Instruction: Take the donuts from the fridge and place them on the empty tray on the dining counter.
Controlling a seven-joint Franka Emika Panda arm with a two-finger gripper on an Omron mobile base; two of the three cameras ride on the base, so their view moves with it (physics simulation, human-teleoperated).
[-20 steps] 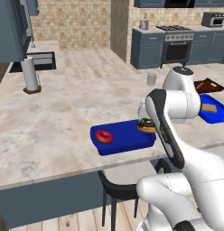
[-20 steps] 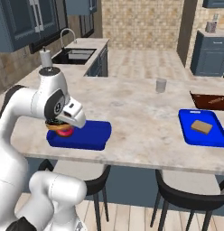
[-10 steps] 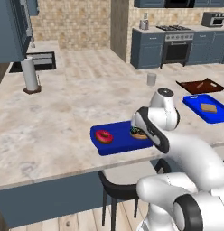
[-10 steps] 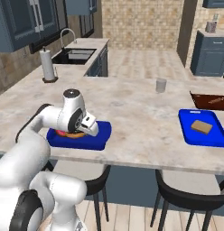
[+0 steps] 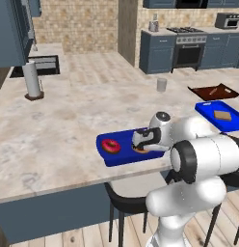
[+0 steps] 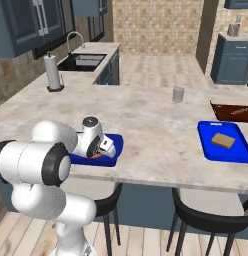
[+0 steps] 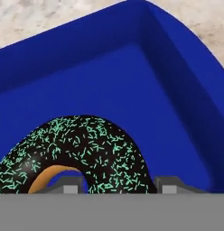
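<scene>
Two donuts in our blue tray (image 5: 122, 155) on the dining counter (image 5: 68, 130): pink-iced donut (image 5: 110, 145) lying free, chocolate sprinkled donut (image 7: 77, 153) inside the tray, gripper (image 7: 118, 185) closed across its ring; we judge it light, soft, icing easily marred

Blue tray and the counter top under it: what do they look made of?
The blue tray looks like moulded plastic, possibly enamelled metal: uniform saturated blue, smooth walls, rounded corners, soft sheen. The counter top looks like polished stone, marble or an imitation: beige with mottled grey-brown veining and a flat, even surface. Being rendered, neither is certain.
</scene>
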